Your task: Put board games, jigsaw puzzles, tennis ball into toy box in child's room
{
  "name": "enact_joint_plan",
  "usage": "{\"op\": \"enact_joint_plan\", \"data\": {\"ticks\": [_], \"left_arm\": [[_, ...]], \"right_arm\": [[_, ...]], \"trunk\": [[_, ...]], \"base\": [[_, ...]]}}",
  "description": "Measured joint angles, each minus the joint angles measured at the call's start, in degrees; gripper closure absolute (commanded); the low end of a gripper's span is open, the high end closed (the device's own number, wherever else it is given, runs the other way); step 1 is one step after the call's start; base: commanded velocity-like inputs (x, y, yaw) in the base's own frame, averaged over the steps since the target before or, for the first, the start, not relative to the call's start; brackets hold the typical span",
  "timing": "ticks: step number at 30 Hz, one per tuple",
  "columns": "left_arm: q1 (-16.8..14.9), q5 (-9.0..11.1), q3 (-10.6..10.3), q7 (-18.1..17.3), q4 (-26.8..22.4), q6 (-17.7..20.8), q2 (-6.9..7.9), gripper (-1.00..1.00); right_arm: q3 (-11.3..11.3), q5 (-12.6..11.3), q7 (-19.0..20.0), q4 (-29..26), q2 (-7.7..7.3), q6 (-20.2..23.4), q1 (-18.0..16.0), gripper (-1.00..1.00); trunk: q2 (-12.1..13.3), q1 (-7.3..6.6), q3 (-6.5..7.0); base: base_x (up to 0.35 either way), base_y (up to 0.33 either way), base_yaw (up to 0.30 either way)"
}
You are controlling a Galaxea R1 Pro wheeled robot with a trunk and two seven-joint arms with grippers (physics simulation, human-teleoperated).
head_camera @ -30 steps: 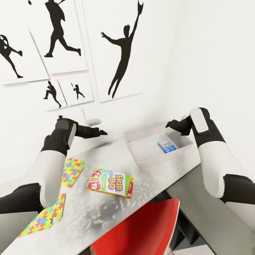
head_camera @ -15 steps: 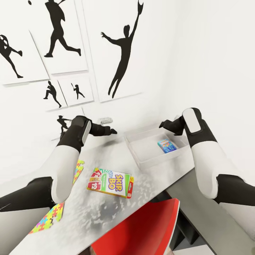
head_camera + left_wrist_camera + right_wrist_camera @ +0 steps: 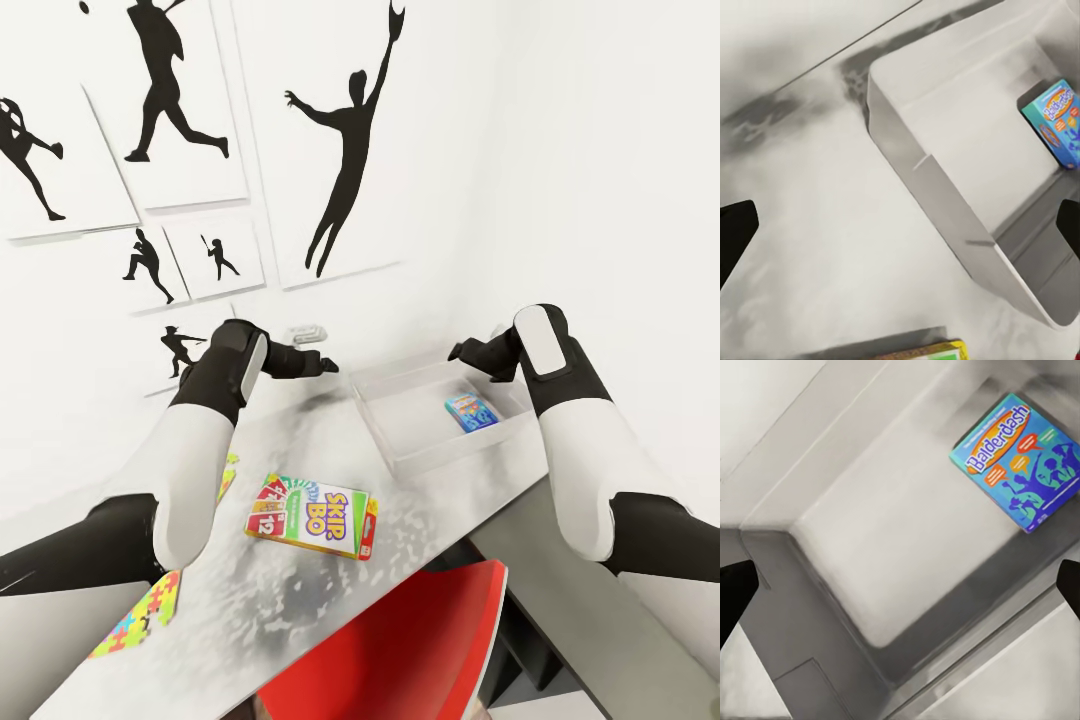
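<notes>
since a second ago my left arm has swung in from the puzzle side toward the bin, and my right arm has shifted a little inward; the desk things have not moved.

my left gripper [image 3: 322,365] hangs just beside the toy box [image 3: 400,440] at its 9 o'clock corner, fingers [image 3: 735,232] spread wide in the wrist view with nothing between them. my right gripper [image 3: 462,352] hovers over the far wall of the box at 12 o'clock, also spread wide and empty, looking straight down into it.

done, as far as i can see: one game, the blue balderdash box [image 3: 1020,461], lies flat on the floor of the box, toward its 2 o'clock end.

left: the skip-bo box [image 3: 313,515] lies on the table [image 3: 440,510] at about 7 o'clock from the box, well apart from both hands. one jigsaw [image 3: 140,615] shows at the near left edge, half hidden by my left forearm; a sliver of the other jigsaw [image 3: 227,478] peeks out beside the same arm. i cannot see the ball or a third game here, so i judge the job under half finished, with skip-bo the nearest next pick.
</notes>
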Motion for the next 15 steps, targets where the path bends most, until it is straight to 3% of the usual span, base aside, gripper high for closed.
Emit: {"op": "enact_joint_plan", "data": {"ticks": [15], "left_arm": [[-0.1,0.3,-0.7,1.5,0.0,0.2,0.0,-1.0]], "right_arm": [[0.1,-0.1,0.0,0.1,0.25,0.0,0.0,-1.0]], "trunk": [[0.0,0.0,0.0]], "base": [[0.0,0.0,0.0]]}}
